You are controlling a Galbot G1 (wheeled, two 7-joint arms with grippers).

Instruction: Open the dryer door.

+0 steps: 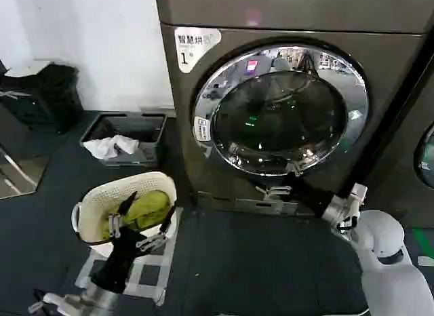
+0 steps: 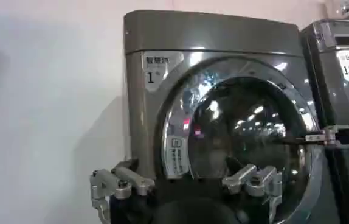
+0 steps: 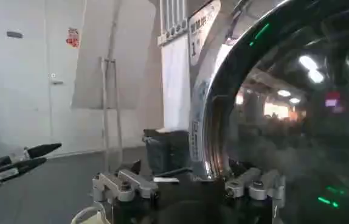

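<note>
The dryer door (image 1: 281,110), a round porthole of dark bulging glass in a wide shiny chrome rim, sits shut on the machine's front. The right gripper (image 1: 283,182) reaches its lower rim, fingers apart. The left gripper (image 1: 142,224) hovers over a basket (image 1: 102,197), fingers apart.

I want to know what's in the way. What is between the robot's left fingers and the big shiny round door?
In the head view, bare dark floor separates the left gripper from the chrome-rimmed round glass dryer door.

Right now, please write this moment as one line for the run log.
task: open dryer door | dryer door: shut | right tool: open, at door's lower chrome rim | left tool: open, low, over basket of yellow-green cloth
</note>
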